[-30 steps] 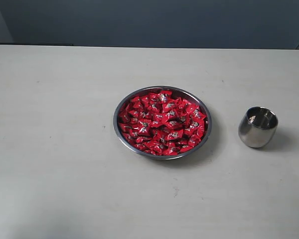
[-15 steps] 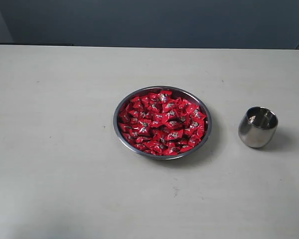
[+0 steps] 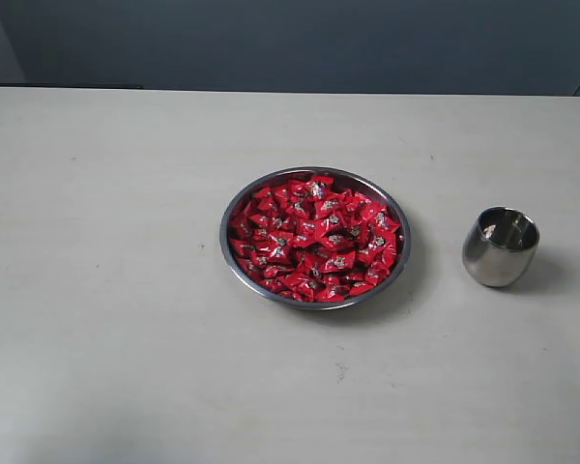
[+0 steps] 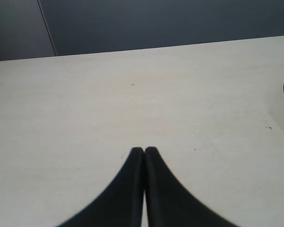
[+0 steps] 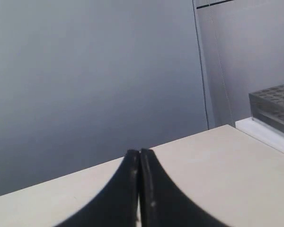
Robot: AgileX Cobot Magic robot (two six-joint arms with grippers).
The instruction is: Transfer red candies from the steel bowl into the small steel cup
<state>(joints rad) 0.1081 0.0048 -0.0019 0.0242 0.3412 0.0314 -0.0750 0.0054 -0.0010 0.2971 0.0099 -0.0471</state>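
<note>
On the pale bench (image 3: 106, 290): wide shallow steel bowl (image 3: 315, 304) heaped with shiny red wrapped candies (image 3: 314, 237); small rounded steel cup (image 3: 501, 247) well apart to its right. Left fingers (image 4: 135, 161) and right fingers (image 5: 131, 163) pressed together, empty. Step judged: first pick unstarted; next, fingers part over one candy.

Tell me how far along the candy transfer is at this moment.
Done: nothing that shows. The red candies fill the steel bowl, and no red is visible inside the small steel cup beside it.
In hand: nothing. The left gripper and right gripper are both shut and empty, out of the exterior view.
Left: every pick and drop into the cup.
</note>
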